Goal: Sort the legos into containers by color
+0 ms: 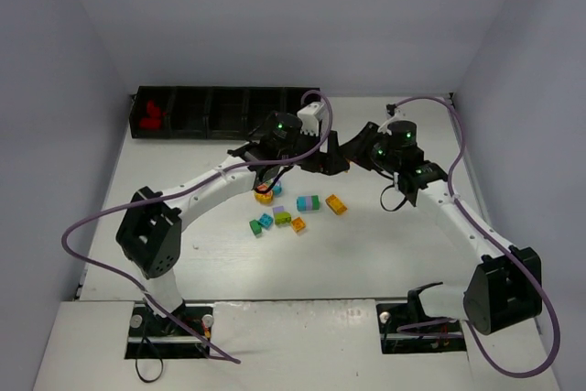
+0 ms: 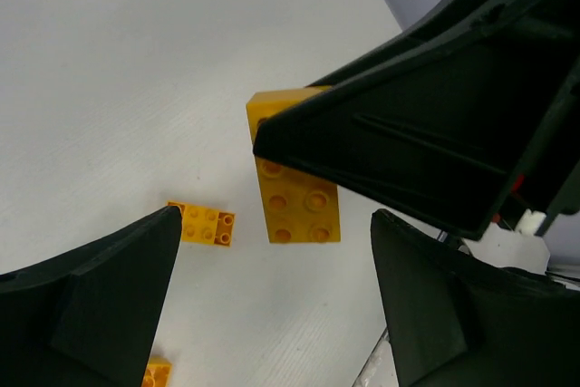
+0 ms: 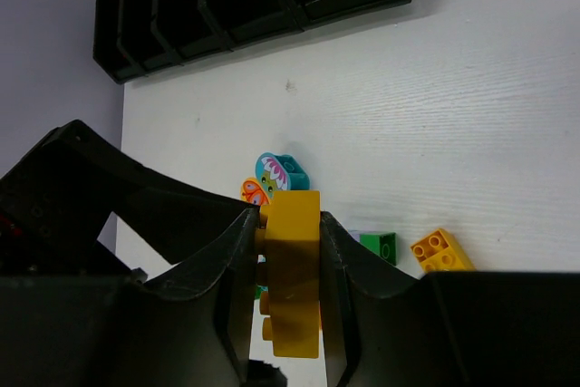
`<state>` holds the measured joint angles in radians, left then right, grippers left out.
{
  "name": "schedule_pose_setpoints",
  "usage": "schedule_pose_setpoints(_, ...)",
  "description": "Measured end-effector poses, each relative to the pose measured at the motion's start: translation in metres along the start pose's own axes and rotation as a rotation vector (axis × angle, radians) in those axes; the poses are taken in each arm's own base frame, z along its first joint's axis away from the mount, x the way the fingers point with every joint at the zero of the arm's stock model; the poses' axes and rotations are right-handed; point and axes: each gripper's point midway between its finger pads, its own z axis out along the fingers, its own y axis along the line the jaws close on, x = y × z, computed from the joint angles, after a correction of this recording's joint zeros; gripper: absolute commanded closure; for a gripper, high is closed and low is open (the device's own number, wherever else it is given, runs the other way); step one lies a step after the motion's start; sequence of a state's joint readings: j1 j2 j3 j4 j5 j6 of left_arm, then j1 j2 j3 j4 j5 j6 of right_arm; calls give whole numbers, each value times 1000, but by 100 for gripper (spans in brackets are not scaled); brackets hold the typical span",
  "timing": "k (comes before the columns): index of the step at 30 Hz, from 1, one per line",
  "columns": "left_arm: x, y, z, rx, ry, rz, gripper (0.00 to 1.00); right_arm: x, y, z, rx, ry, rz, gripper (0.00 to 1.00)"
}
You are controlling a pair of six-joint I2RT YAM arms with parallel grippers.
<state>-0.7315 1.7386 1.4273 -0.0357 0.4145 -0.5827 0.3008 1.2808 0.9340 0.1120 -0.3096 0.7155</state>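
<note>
Pinches a yellow lego point(image 3: 292, 296) lengthwise in the closed right gripper point(image 3: 288, 219), facing the wide-open, empty left gripper point(image 2: 275, 215), near the containers point(image 3: 245, 6).

White table inside a pale lilac enclosure

We see a white tabletop point(image 1: 385, 254) with a faint lengthwise grain filling the middle of the overhead frame. A back wall point(image 1: 293, 16) spans the top, a left wall point(image 1: 46, 135) runs down the left edge and a right wall point(image 1: 536, 89) down the right edge, all plain pale lilac-grey and meeting the table at its borders. Along the bottom of the frame lies a lighter front panel point(image 1: 302, 354), set apart from the table by a straight seam. In the right wrist view we make out a small dark speck point(image 3: 290, 87) on the table, upper middle of the frame.
</note>
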Motion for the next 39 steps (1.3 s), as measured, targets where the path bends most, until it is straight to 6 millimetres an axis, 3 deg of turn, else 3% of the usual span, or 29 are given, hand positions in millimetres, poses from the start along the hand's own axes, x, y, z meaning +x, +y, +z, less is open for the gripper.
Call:
schedule_pose_setpoints(5, 2, 4, 12, -2, -4, -21, 22, 1, 2, -2, -8, 1, 9, 99)
schedule_pose_setpoints(7, 4, 8, 16, -15, -2, -32, 28, 2, 1, -3, -8, 0, 16, 99)
schedule_pose_setpoints(14, 7, -3, 22, 15, -4, -60, 74, 6, -3, -1, -3, 0, 20, 99)
schedule_pose_setpoints(15, 7, -5, 22, 18, -6, -61, 86, 5, -3, -1, -2, -2, 19, 99)
schedule_pose_setpoints(18, 5, -5, 22, 20, -8, -86, 99, 3, -3, 0, -4, -12, 18, 96)
schedule_pose_setpoints(20, 4, -5, 22, 25, -12, -91, 100, 3, -2, 0, -7, -15, 17, 88)
schedule_pose_setpoints(21, 4, -5, 22, 25, -14, -93, 100, 2, -2, 0, -8, -16, 17, 76)
schedule_pose_setpoints(26, 9, 4, 23, 12, -10, -100, 100, 4, -2, 0, -11, -12, 15, 33)
schedule_pose_setpoints(29, 19, 23, 20, -21, 5, -119, 100, 7, -1, 0, -10, -2, 6, 20)
schedule_pose_setpoints(34, 44, 66, 3, -120, 50, -146, 100, 10, -4, -1, 5, 9, -16, 11)
schedule_pose_setpoints(37, 46, 92, -15, -174, 49, -153, 100, 3, -4, -3, 19, -2, -37, 11)
schedule_pose_setpoints(39, 37, 118, -34, -242, 33, -156, 100, -5, -2, -4, 25, -22, -53, 11)
